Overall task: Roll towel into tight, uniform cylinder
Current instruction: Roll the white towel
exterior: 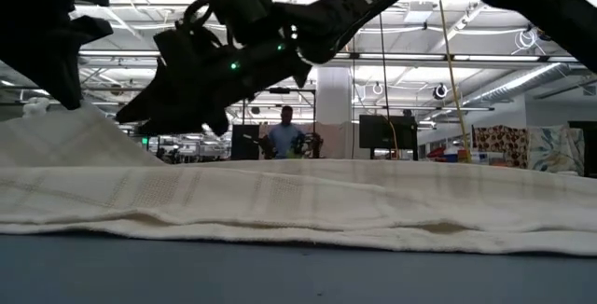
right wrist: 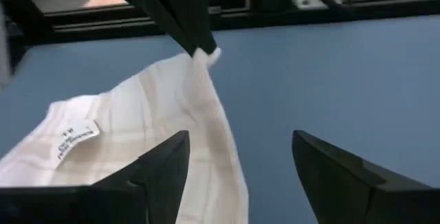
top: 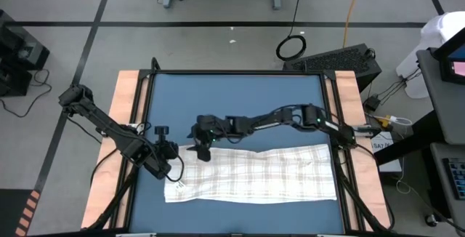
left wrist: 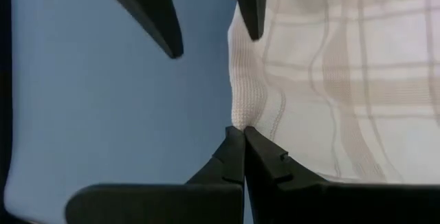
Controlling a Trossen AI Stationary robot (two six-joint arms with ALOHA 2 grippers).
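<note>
Pinching the thin, checked white towel (left wrist: 330, 80) corner, left fingers (left wrist: 242, 157) are closed; right fingers (right wrist: 158, 176) gape above it.

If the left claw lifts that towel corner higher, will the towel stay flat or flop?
Probably flop: the towel is thin cloth, already peaking into a soft tent where the left claw pinches its corner. It looks light, so it may drag across the blue mat rather than hold shape.

Blue mat (top: 240, 99) covers the tabletop, with bare wood strips (top: 125, 106) along left and right edges. Beyond the far edge: a black cable coil (top: 291, 46) on the grey floor, an orange cable (top: 351, 8) to its right. A person (exterior: 284, 136) stands far back in the room.
</note>
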